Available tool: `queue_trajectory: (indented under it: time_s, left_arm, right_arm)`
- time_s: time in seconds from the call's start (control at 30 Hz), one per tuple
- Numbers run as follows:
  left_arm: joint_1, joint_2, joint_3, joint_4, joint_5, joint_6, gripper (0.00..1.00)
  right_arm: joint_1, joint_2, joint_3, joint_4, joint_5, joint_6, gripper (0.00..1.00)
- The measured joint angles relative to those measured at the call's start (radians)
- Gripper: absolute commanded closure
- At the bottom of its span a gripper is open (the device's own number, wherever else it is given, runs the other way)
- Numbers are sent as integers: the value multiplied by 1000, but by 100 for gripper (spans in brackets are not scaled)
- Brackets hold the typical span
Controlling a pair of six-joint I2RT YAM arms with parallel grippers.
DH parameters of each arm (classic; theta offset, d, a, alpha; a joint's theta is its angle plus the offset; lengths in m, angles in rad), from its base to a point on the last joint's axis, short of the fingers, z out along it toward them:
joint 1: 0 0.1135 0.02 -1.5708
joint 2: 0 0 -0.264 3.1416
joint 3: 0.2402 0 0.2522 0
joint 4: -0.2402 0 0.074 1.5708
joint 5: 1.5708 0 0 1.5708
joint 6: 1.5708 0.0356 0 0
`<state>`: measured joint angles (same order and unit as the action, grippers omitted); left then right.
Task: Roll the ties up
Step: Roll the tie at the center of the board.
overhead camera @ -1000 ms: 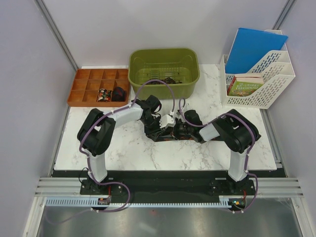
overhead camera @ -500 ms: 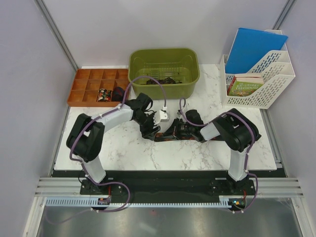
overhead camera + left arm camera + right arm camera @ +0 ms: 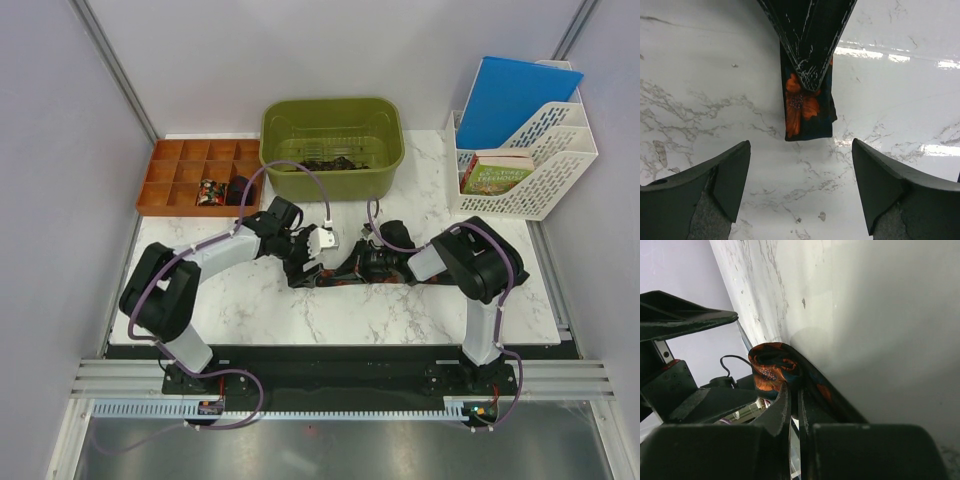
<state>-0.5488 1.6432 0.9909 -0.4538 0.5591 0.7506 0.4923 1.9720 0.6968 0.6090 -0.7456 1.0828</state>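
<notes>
Got the tie (image 3: 807, 107) lying flat on the marble table (image 3: 700, 100), orange-flower end just ahead of the left gripper (image 3: 800, 150), spread wide with nothing in it. Over at the right gripper (image 3: 794, 392): pinched tight on the tie's curled part. More ties (image 3: 330, 160) heaped in the green bin (image 3: 375, 180), well apart.

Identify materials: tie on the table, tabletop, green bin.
Tie: limp printed fabric, black with orange flowers, slight sheen.
Tabletop: glossy marble or marble-look laminate, grey veining, glare streaks.
Green bin: likely moulded plastic, smooth, rounded rim.
</notes>
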Motion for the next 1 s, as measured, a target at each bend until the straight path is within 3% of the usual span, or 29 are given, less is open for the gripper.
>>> queue_trajectory:
  time_s: [0.3, 0.4, 0.6, 0.7, 1.0]
  left_arm:
    - [-76, 80, 4, 85, -66, -11, 29]
    - [-80, 109, 18, 74, -80, -6, 57]
    - [-81, 98, 20, 40, -77, 2, 85]
    - [-81, 95, 20, 35, -77, 6, 90]
    - [-81, 93, 16, 30, -78, 52, 92]
  right_arm:
    - [-4, 8, 11, -11, -17, -11, 100]
    - [-4, 8, 12, -12, -18, -13, 100]
    - [-6, 7, 13, -15, -17, -18, 96]
    - [-6, 5, 19, -27, -17, -24, 86]
    - [-12, -10, 42, -89, -20, -43, 78]
